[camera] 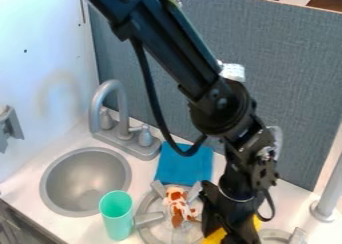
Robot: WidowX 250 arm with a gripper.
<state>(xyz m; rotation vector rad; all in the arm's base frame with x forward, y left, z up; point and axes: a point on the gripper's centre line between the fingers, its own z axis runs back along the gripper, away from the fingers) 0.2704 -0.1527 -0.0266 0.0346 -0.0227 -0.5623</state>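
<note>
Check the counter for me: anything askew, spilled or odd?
The brown-and-white toy lies on the burner, an odd spot for a toy. The cup stands upright; I see no spill or damage.

no readable text, no legible labels, numbers or signs

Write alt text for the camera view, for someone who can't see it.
A black gripper hangs at a yellow thing on a toy kitchen counter. Left of it, a brown-and-white toy lies on a gray burner, between a teal cup and the gripper. Behind are a blue cloth, a sink and a faucet.
</note>
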